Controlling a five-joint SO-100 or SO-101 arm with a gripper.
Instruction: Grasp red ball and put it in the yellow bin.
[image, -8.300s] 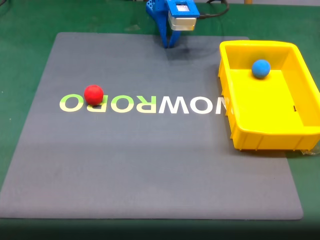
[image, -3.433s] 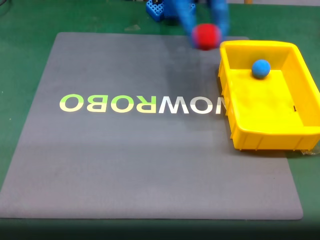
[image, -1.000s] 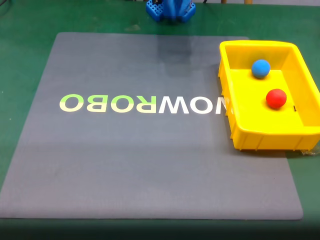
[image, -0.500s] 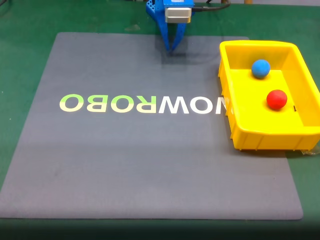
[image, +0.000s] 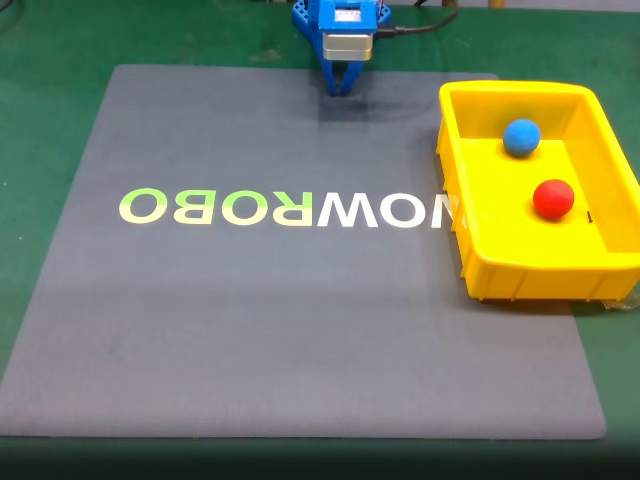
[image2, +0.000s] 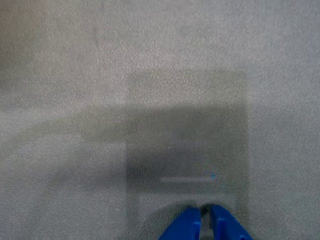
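Jaws of the gripper (image: 340, 90) are closed and empty at the mat's (image: 300, 320) twelve o'clock edge. Red ball (image: 553, 198) lies in the yellow bin (image: 520, 270), at five o'clock from the blue ball (image: 521, 137)

The bin (image: 470, 240) looks like smooth, slightly glossy yellow plastic. The red ball (image: 553, 198) and blue ball (image: 521, 137) are matt, with no shine. The grey mat (image: 250, 320) is matt and finely grained, as the wrist view shows close up (image2: 150, 75). The pincer (image: 341, 88) is blue plastic. The bench (image: 50, 90) is matt green.
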